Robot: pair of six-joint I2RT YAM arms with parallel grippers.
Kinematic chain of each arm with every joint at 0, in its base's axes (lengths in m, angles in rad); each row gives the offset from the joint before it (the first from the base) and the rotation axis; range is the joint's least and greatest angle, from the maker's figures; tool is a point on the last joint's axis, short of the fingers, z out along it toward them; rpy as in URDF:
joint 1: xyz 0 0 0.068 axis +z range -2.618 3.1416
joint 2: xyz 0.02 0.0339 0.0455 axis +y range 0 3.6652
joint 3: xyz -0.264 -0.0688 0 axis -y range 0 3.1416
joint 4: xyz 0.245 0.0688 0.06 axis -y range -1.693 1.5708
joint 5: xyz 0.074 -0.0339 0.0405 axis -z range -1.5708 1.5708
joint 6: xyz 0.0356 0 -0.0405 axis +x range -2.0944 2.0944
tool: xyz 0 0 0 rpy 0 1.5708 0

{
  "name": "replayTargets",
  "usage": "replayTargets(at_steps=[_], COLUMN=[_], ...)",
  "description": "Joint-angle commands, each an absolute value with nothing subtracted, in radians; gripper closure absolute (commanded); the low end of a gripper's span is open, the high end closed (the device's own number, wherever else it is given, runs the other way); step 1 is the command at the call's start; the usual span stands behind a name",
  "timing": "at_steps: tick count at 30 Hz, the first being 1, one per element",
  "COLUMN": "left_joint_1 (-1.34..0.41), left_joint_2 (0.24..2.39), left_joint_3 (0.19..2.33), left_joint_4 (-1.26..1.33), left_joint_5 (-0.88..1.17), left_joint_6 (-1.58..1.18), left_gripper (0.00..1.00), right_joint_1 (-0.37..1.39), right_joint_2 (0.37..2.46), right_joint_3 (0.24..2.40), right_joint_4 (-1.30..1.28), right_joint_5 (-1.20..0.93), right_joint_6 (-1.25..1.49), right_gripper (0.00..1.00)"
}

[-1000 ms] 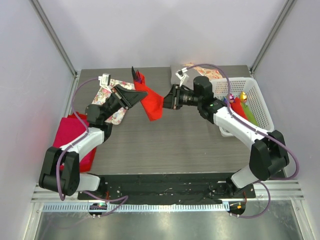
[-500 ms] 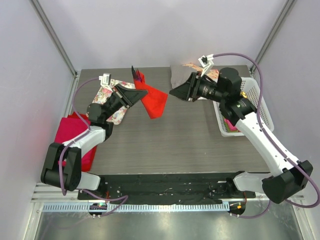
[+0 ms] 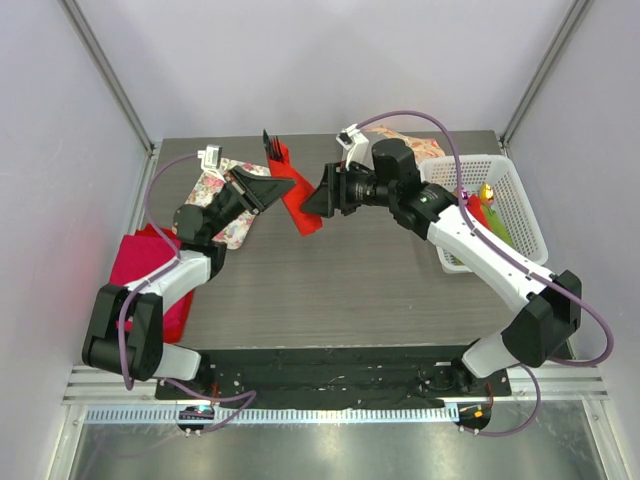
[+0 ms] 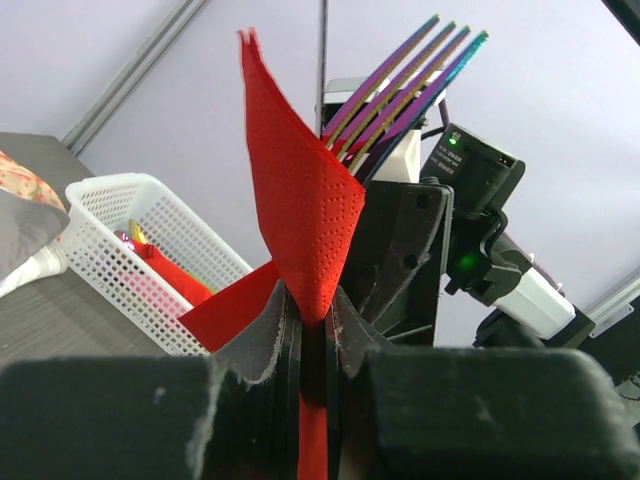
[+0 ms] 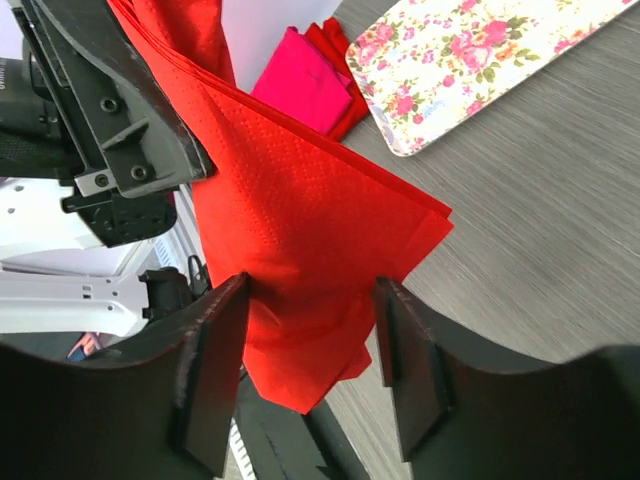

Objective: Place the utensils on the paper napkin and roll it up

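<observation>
The bright red paper napkin (image 3: 306,207) hangs in the air above the back middle of the table. My left gripper (image 3: 287,186) is shut on its upper part; in the left wrist view (image 4: 315,300) the napkin (image 4: 300,190) rises from the closed jaws. The iridescent tines of a fork (image 4: 400,90) stand up behind it, dark in the top view (image 3: 268,146). I cannot tell whether the jaws also hold the fork. My right gripper (image 3: 318,200) is open, its fingers (image 5: 210,370) on either side of the napkin's lower corner (image 5: 320,260).
A white basket (image 3: 505,195) with coloured rolls stands at the right. A floral tray (image 3: 232,225) lies under the left arm, also in the right wrist view (image 5: 470,60). A magenta cloth stack (image 3: 140,265) lies at the left edge. A floral item (image 3: 415,146) is at the back.
My right gripper drew back to the right from the napkin, then came back left, and its open jaws now straddle the napkin's lower corner. The left gripper has held still.
</observation>
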State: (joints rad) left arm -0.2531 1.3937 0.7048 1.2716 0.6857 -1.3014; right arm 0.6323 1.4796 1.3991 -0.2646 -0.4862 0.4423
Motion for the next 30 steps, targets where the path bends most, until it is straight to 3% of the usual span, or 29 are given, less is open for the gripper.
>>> replayTargets(at_steps=[1,18,25,30], left_joint_1=[-0.255,-0.265,-0.27,-0.271], left_joint_2=[1.359,1.37,1.361,1.356], left_joint_3=[0.759,0.761,0.758,0.761], left_joint_4=[1.48,1.548,1.548,1.548], left_joint_5=[0.681,0.684,0.681,0.686], left_joint_6=[-1.322,-1.391,-1.396,-1.401], left_gripper=[1.0,1.0,1.0,1.0], right_joint_1=[0.634,0.635,0.634,0.632], right_joint_2=[1.473,1.463,1.471,1.468], right_joint_3=[1.453,1.351,1.306,1.279], right_joint_4=[-0.259,-0.057,0.063,0.127], right_joint_5=[-0.446,-0.678,-0.781,-0.807], right_joint_6=[0.396,0.452,0.511,0.549], right_gripper=[0.37,0.36,0.46,0.65])
